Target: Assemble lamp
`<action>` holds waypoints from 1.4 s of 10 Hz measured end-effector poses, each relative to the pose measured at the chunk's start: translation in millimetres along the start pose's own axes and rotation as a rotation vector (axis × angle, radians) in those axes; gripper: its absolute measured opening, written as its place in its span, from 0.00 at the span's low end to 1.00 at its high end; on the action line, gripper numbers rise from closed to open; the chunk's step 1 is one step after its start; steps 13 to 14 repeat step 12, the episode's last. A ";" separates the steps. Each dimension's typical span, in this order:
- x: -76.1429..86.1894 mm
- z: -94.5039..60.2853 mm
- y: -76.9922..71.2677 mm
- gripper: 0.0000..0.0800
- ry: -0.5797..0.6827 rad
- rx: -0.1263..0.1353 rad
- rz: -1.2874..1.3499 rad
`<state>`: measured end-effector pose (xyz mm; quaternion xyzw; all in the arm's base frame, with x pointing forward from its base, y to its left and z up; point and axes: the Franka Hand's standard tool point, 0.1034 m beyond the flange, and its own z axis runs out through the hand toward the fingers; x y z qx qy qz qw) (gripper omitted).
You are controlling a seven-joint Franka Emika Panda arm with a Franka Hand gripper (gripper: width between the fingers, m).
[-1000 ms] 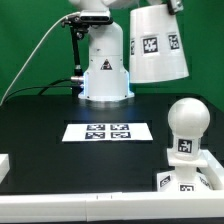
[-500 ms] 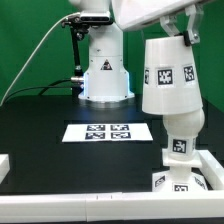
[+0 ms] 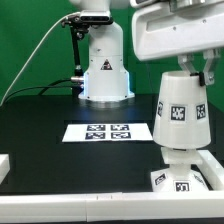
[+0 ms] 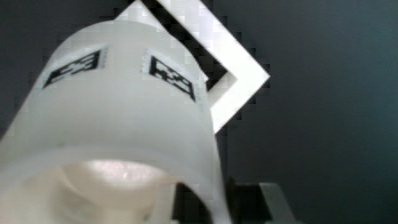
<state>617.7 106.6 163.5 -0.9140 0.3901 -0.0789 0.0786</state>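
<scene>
The white tapered shade (image 3: 182, 110), with square tags on its side, sits over the bulb, so the bulb's round head is hidden. Only the bulb's neck (image 3: 177, 156) shows under the shade's rim. The square stepped base (image 3: 186, 182) stands below it at the exterior view's front right. My gripper (image 3: 202, 66) is at the shade's top edge, shut on the shade's wall. In the wrist view the shade (image 4: 125, 130) fills most of the frame, and my gripper (image 4: 228, 205) has its jaws on either side of the shade's wall.
The marker board (image 3: 108, 131) lies flat in the middle of the black table. The robot pedestal (image 3: 104, 70) stands behind it. A white corner wall (image 3: 211, 166) borders the base; it also shows in the wrist view (image 4: 228, 60). A white block (image 3: 4, 165) sits at the left edge.
The shade has come down and moved toward the exterior view's right, from high above the table to over the bulb, whose head is now covered.
</scene>
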 end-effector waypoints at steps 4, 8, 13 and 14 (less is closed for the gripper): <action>1.7 -0.2 1.1 0.52 -0.001 -0.001 0.002; 19.3 -42.6 27.4 0.86 -0.055 0.026 -0.065; 28.3 -57.5 43.8 0.87 -0.081 0.026 -0.078; 28.3 -57.5 43.8 0.87 -0.081 0.026 -0.078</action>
